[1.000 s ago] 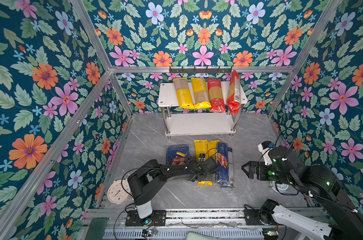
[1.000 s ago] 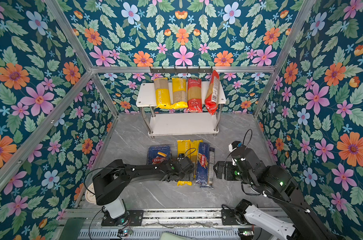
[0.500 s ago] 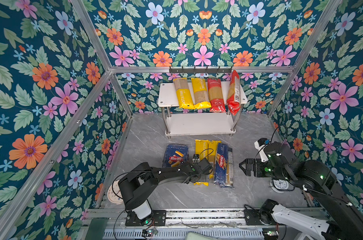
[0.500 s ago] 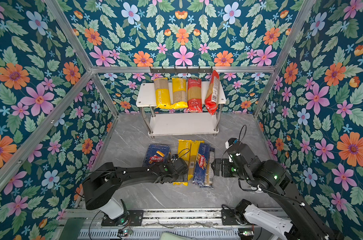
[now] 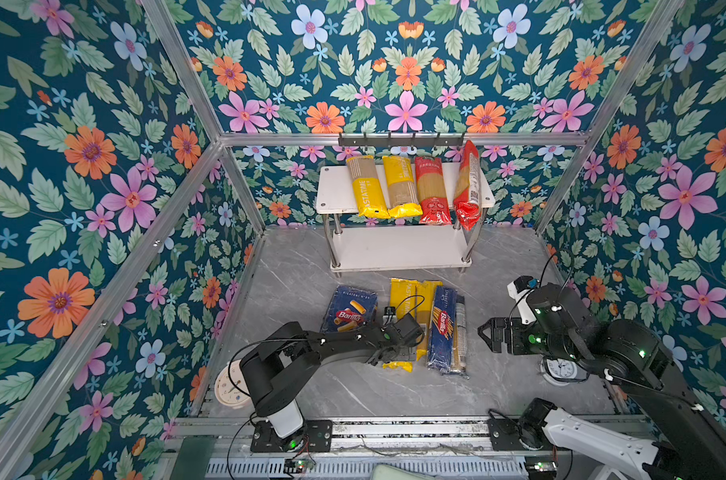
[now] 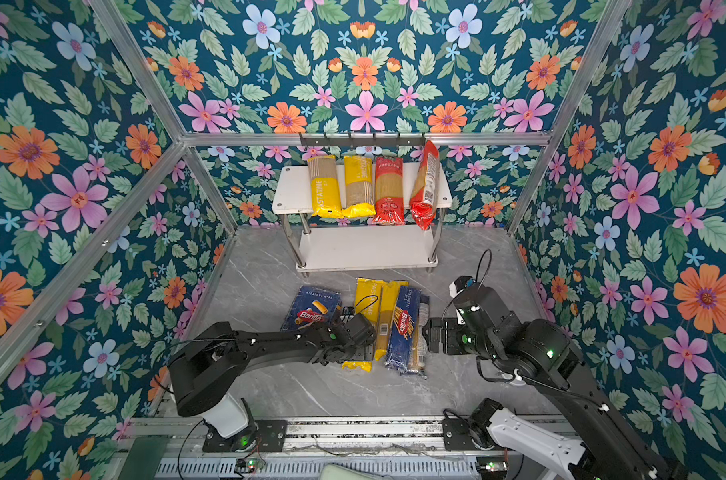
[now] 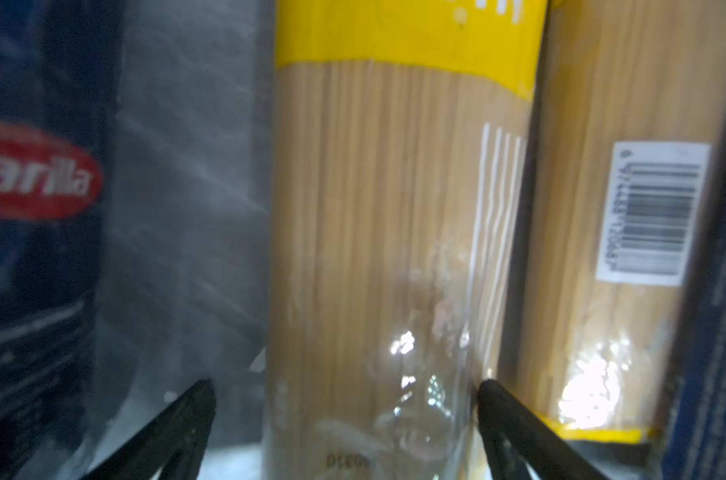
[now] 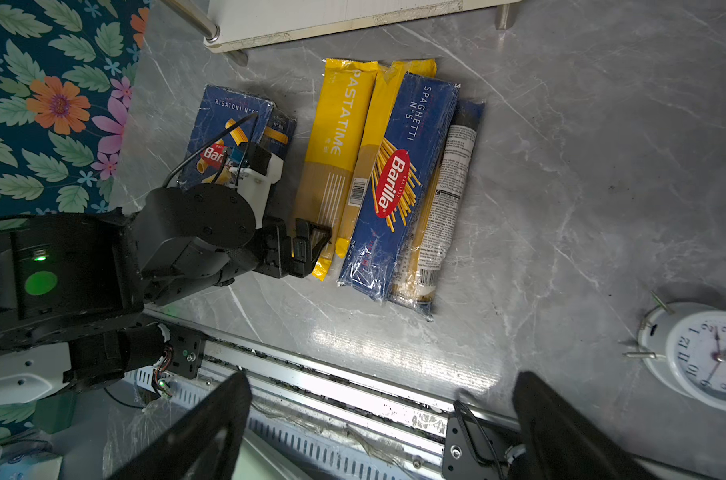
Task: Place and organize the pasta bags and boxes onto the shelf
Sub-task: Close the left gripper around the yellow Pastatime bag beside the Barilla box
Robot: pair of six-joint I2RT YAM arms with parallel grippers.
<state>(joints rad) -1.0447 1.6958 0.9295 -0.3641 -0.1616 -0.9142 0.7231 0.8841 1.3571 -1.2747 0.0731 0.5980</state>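
A grey marble-look table (image 5: 286, 286) fills a booth of floral walls (image 5: 82, 174) on an aluminium frame (image 5: 186, 79), with a black hook rail (image 5: 400, 139) on the back bar. Below the rail stands the shelf (image 5: 332, 191). Its top board carries two yellow bags (image 5: 367, 193) and two red bags (image 5: 431, 191), and the rightmost red one is tipped on edge and overhangs the front. On the table before the shelf, side by side, lie the box (image 5: 350, 309), the Pastatime bag (image 8: 332, 158), a second yellow bag (image 8: 369, 166), the blue bag (image 8: 398, 187) and the clear bag (image 8: 448, 199). The blue bag partly overlaps both its neighbours. The left claw (image 7: 344, 386) is spread wide and straddles the Pastatime bag near its low end. One of its fingers (image 7: 186, 415) is over bare table on the box side, and the other is at the seam beside the second yellow bag; the claw is not pinching. The right claw (image 5: 488, 332) is also wide and empty, raised above the table to the right of the clear bag, near a white clock (image 8: 706, 357). Another clock (image 5: 230, 386) lies by the left arm's base.
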